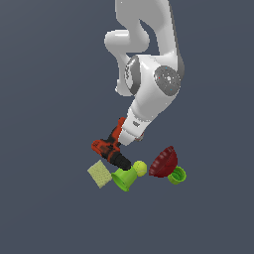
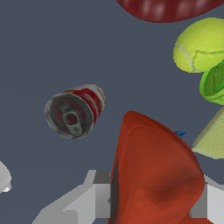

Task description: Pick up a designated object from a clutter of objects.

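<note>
Drill [image 1: 110, 150], red-orange and black, lies at the left of the clutter in the exterior view, its black chuck pointing down toward the lime green cup [image 1: 124, 179] and its handle running up under the white arm [image 1: 149, 94]. The arm's end comes down right onto the drill's handle, so the gripper [image 1: 130, 138] itself is mostly hidden there. In the wrist view a large red-orange part of the drill [image 2: 153, 175] fills the space between grey gripper parts on either side of it, which suggests the gripper is pinching the drill, though the fingertips themselves cannot be seen. A pale green sponge [image 1: 99, 173] lies just left of the cup in the exterior view, and a yellow-green ball [image 1: 140, 168] sits just right of the chuck, near the cup. Farther right a dark red bowl [image 1: 164, 162] stands tilted on its edge, with a second green cup [image 1: 177, 175] touching its lower right side. The wrist view also shows a small red-and-white can [image 2: 75, 110] standing upright, well apart from the drill, and a tiny blue piece [image 2: 180, 134] peeking out beside the drill. Everything rests on a plain dark grey floor [image 1: 44, 149].
</note>
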Controlling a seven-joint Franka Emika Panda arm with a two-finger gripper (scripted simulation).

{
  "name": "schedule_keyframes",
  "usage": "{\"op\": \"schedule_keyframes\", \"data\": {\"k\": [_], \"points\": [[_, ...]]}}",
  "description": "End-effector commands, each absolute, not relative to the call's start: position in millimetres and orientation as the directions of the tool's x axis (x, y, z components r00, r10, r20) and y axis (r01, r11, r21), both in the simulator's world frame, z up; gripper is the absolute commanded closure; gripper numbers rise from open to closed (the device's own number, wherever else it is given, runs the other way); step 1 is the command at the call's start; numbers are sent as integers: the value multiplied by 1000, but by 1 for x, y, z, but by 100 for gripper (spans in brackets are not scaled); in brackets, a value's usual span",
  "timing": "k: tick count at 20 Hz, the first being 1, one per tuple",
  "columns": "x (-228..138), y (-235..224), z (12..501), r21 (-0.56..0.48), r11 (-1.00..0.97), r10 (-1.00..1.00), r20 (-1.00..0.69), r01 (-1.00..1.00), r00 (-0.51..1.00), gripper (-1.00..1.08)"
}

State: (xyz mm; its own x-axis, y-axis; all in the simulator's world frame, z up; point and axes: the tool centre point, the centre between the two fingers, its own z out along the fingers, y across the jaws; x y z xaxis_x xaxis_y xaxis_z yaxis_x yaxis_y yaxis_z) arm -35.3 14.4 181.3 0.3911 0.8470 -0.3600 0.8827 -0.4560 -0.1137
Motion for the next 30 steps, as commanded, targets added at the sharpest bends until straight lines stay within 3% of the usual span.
{"op": "schedule_keyframes", "data": {"k": [1, 15, 30], "points": [[-27, 26, 208, -109, -456, 848, -356, 883, 393, 108], [9, 83, 327, -109, -456, 847, -357, 883, 393, 108], [38, 122, 410, -106, -458, 845, -360, 882, 395, 108]]}}
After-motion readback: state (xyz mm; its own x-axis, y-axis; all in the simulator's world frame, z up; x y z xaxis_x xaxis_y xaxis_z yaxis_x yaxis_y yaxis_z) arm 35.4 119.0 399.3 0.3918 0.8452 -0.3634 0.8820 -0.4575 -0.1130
